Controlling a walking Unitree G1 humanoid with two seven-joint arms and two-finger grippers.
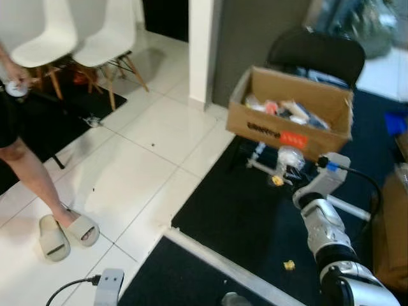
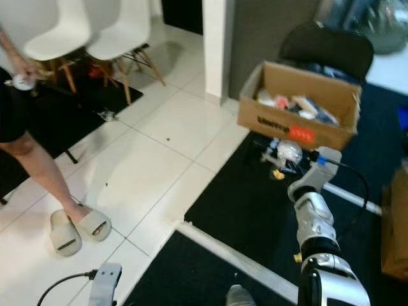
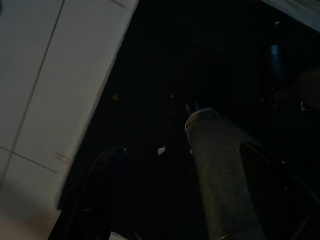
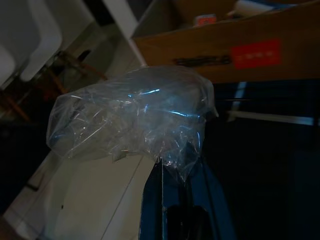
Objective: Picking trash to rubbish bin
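My right gripper (image 1: 294, 167) is stretched out low in front of the cardboard box (image 1: 261, 127) that serves as the bin. It is shut on a crumpled clear plastic bag (image 4: 135, 115), which bulges beyond the fingertips just below the box's front wall. The box stands on a black chair and holds several pieces of packaging (image 1: 287, 109). A small yellow scrap (image 1: 276, 180) hangs beside the bag, and another yellow scrap (image 1: 289, 264) lies nearer to me. My left arm (image 1: 108, 285) hangs low at the left; in its dark wrist view the black fingers (image 3: 102, 190) stand apart.
A person's leg (image 1: 38, 182) in slippers (image 1: 67, 234) stands on the white tiles at left. White chairs (image 1: 95, 38) are behind. A black chair (image 1: 319, 54) stands under the box. A white strip (image 1: 223, 264) edges the dark mat (image 1: 236, 210).
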